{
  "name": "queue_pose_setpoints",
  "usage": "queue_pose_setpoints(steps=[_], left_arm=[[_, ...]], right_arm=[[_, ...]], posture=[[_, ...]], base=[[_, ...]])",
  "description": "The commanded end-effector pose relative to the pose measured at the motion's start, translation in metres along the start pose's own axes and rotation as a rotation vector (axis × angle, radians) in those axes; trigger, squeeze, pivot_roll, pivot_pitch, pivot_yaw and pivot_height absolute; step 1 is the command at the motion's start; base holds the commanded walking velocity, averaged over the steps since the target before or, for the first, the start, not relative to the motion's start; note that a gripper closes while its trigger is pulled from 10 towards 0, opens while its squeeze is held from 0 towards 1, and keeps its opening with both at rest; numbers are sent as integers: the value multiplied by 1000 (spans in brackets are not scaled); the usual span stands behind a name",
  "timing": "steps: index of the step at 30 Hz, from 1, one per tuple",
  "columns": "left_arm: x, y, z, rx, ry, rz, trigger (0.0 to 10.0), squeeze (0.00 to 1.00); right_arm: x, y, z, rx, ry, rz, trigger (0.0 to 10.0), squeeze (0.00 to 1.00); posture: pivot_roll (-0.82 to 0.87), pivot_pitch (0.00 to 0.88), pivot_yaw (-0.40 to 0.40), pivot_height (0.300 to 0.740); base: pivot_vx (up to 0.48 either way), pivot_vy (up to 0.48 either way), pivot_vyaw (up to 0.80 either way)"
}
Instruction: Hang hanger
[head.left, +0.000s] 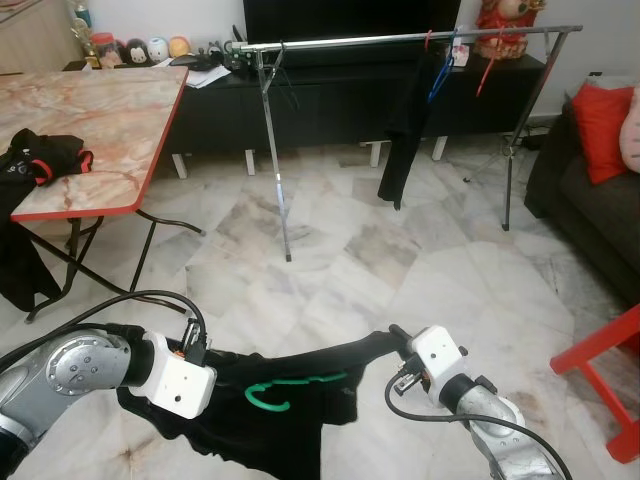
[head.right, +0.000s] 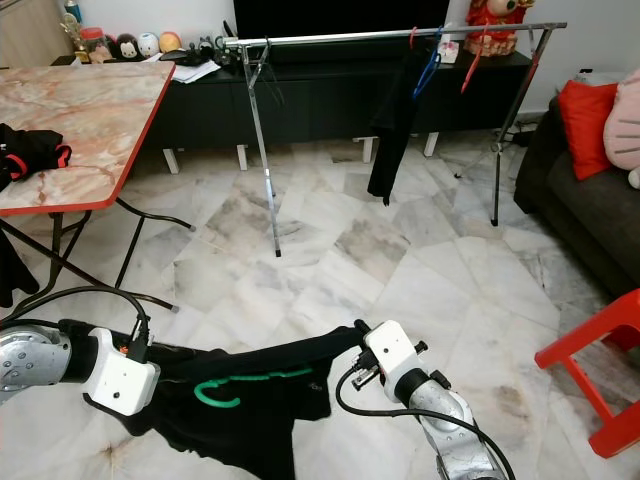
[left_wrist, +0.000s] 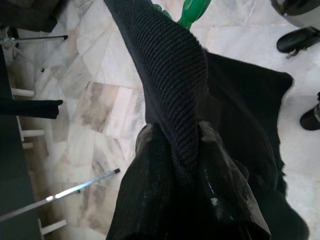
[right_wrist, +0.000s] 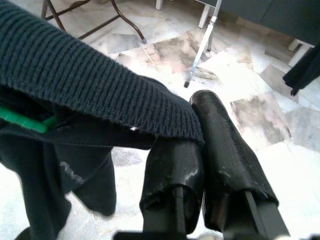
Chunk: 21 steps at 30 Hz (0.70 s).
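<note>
A black knit garment (head.left: 300, 410) hangs low over the marble floor, stretched between my two grippers. A green hanger (head.left: 285, 390) sits inside it, hook poking out at the collar. My left gripper (left_wrist: 182, 150) is shut on a ribbed fold of the garment, with the green hanger (left_wrist: 192, 10) just beyond. My right gripper (right_wrist: 200, 120) is shut on the garment's other ribbed edge (right_wrist: 100, 95). Ahead stands the metal clothes rack (head.left: 400, 40), with a black garment (head.left: 405, 130), a blue hanger (head.left: 440, 75) and a red hanger (head.left: 485, 70) on its rail.
A marble-topped folding table (head.left: 90, 120) with a black cloth (head.left: 40, 155) stands at the left. A dark sofa (head.left: 590, 190) with a red cushion (head.left: 605, 130) and a red stool (head.left: 610, 370) are at the right. A black TV console (head.left: 340, 95) runs behind the rack.
</note>
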<state>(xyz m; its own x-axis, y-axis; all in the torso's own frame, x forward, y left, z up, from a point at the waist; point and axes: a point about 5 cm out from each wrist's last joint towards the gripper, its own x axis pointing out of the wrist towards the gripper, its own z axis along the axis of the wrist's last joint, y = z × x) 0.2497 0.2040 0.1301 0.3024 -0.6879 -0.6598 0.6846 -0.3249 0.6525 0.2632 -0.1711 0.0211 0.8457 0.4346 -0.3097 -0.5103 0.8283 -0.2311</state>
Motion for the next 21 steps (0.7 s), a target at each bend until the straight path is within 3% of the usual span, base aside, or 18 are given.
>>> queue_pose_setpoints(steps=[1,3,12,21], left_arm=[[-3,-3,-3,17,19,-28,10000,0],[-4,3,1,-2,-22,23,10000,0],[-5,9,13,36,-98,35,10000,0],[-4,17,19,-39,-159,132,10000,0]], right_arm=[[-1,-7,1,-4,0,-25,0,0],[-1,-6,1,-9,2,-18,0,0],[-2,-4,-4,-23,22,-8,0,0],[-2,1,-6,-28,30,9,0,0]], posture=[[-21,0,-13,740],[-17,0,-15,740],[-15,0,-15,740],[-16,0,-15,740]], base=[[0,0,0],[0,0,0],[0,0,0],[0,0,0]])
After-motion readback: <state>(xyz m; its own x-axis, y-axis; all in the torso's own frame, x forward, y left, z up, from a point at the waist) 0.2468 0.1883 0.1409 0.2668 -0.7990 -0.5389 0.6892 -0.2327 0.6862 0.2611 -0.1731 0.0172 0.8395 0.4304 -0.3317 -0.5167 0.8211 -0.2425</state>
